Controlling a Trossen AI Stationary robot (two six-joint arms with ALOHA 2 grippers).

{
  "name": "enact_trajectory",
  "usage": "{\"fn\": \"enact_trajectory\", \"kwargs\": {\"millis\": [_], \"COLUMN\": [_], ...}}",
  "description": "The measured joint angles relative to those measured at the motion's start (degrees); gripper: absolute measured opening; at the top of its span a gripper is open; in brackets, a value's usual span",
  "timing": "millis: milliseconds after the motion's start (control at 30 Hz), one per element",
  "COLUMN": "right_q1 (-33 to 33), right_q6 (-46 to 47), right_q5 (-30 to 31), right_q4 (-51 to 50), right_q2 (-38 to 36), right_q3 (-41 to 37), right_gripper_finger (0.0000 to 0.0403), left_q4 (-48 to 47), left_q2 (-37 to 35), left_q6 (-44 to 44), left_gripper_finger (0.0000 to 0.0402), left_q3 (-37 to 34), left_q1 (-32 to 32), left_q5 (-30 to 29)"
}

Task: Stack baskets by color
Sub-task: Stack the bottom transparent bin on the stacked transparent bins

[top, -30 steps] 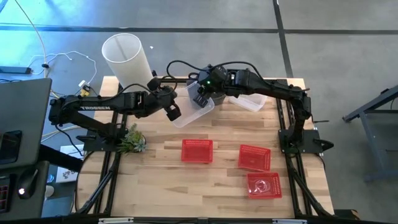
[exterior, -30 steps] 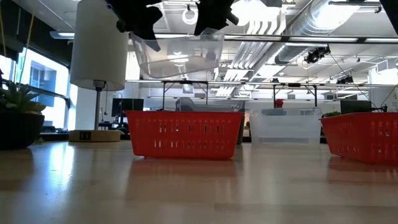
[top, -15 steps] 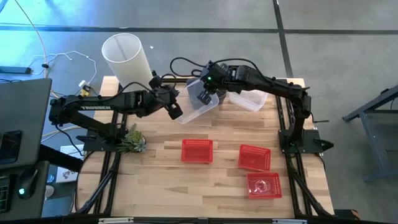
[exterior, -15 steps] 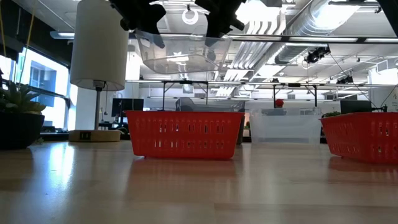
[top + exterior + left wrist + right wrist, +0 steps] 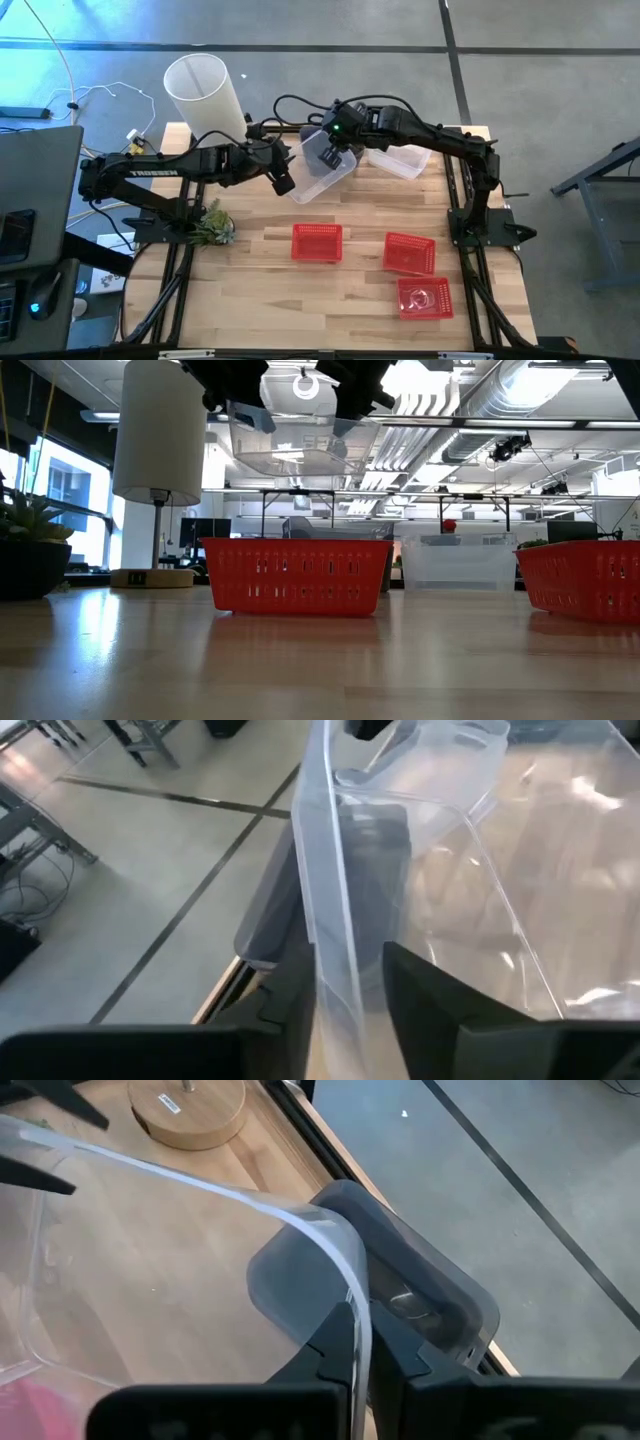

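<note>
Mid-handover, clear translucent basket held up off the table near the far edge, between both arms. Right gripper clamped on one wall of it: right wrist view shows both fingers pinched together on the thin clear rim. Left gripper at the opposite wall; left wrist view shows its fingers standing a little apart either side of the rim, seemingly loosened, contact not certain. Low view confirms the basket well above the wooden table, hanging level-ish under both dark grippers.

Below and just behind the lifted basket, a dark grey basket at the table's far edge (single or already nested, cannot tell). Another clear basket resting on the table to the right of the lifted one, possibly a stack, not resolvable.

Three red mesh baskets all separate: one mid-table, one right of it, one nearer the front right with something pale and shiny inside (unclear what).

Progress judgement: early to middle. Reds untouched, none stacked. Clear group in hand, likely next going onto the other clear basket. Grey status hidden by arms and the lifted basket.

White cylindrical lamp at far left corner, small green plant at left edge, neither involved.
</note>
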Motion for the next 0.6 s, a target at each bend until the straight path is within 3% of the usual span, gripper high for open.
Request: {"fn": "enact_trajectory", "kwargs": {"millis": [233, 600], "right_q1": [0.0, -1.9], "right_q6": [-0.1, -2.3], "right_q5": [1.5, 6.0], "right_q4": [-0.7, -4.8], "right_q2": [0.0, -0.1], "right_q3": [0.0, 0.0], "right_gripper_finger": [0.0, 0.0001], "left_q4": [2.9, 2.9], "left_q2": [0.0, -0.1], "left_q6": [1.8, 1.9], "left_gripper_finger": [0.016, 0.0163], "left_q3": [0.0, 0.0], "left_q1": [0.0, -0.2], "left_q5": [1.9, 3.1]}}
